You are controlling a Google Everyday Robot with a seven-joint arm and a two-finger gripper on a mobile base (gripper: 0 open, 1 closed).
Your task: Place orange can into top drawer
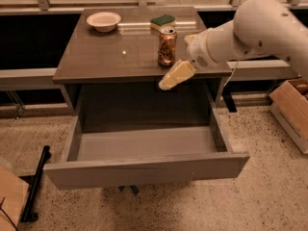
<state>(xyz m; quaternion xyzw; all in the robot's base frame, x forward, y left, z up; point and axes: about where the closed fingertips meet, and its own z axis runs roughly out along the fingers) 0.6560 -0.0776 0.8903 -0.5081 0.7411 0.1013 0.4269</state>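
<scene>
Orange-brown and mottled, the orange can [167, 47] stands upright on the top of the cabinet [110, 57], toward the right side and near the front edge. This is the camera view, the only one. Behind the can, near the back edge, lies a green-and-yellow sponge [162, 21], and further left sits a pale bowl [103, 21]; both are apart from the can.

Below the cabinet top, the top drawer [144, 170] is pulled far out, and its grey inside shows nothing in it. The can is not yet in it.

The white arm [260, 23] reaches in from the right. Its gripper [176, 75], with a yellowish tip, hangs just in front of the can and a little lower, at the front edge of the cabinet top, above the open drawer. It carries nothing, and it does not seem to touch the can. It is spread wide open.

I judge the can to be light and stiff, but its thin metal wall is smooth and can slip or dent under a hard squeeze. The best hold is probably across the middle of the body, from the side, below the silver rim. A narrow, upright can tips easily if it is pushed high.

At the far right edge a cardboard box [291, 107] stands on the floor.
</scene>
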